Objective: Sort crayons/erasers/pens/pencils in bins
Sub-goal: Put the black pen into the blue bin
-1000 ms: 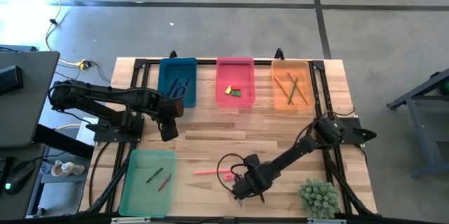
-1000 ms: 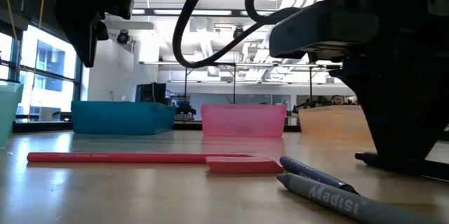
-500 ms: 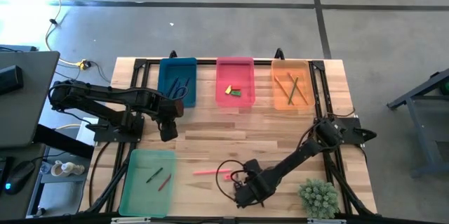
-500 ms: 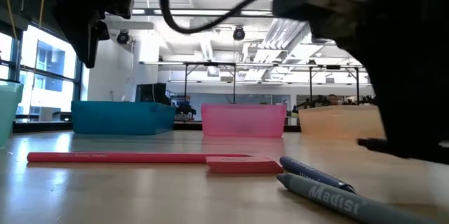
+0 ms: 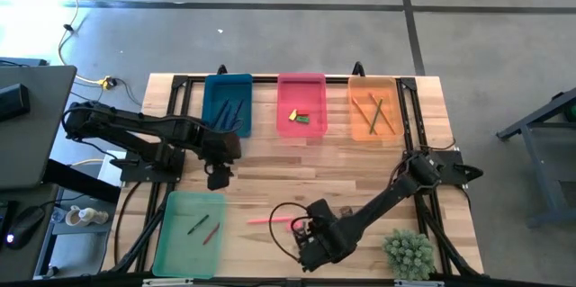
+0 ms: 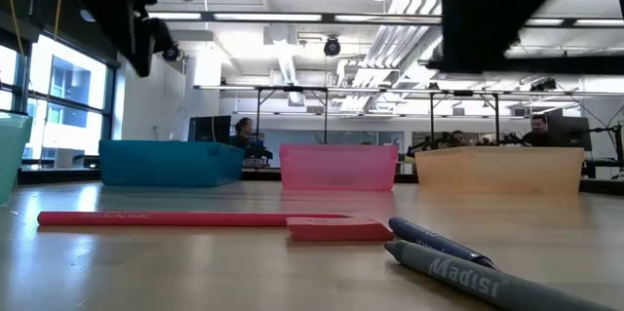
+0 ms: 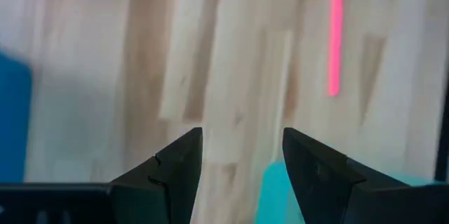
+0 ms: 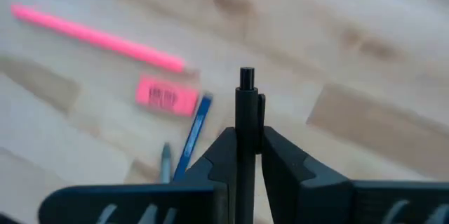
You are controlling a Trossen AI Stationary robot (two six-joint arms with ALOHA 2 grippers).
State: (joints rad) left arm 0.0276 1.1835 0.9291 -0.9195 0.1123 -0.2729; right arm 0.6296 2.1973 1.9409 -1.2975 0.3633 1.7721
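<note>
Now right end effector [image 8: 243, 155] grips a pen [image 8: 246, 112]

I could read one word only: "Madist", printed along the grey crayon [image 6: 487, 277] that lay on the table at my five o'clock in the low view. The print on the pink eraser [image 8: 166, 96] stayed unreadable.

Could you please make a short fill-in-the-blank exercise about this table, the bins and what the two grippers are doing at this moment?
1. The right gripper is shut on a black ____.
2. The pink eraser lies on the ____, not in a bin.
3. The yellow and green erasers lie in the ____ bin.
4. The left gripper hangs over the table with its fingers ____.

Missing words: pen; table; pink; open
</note>
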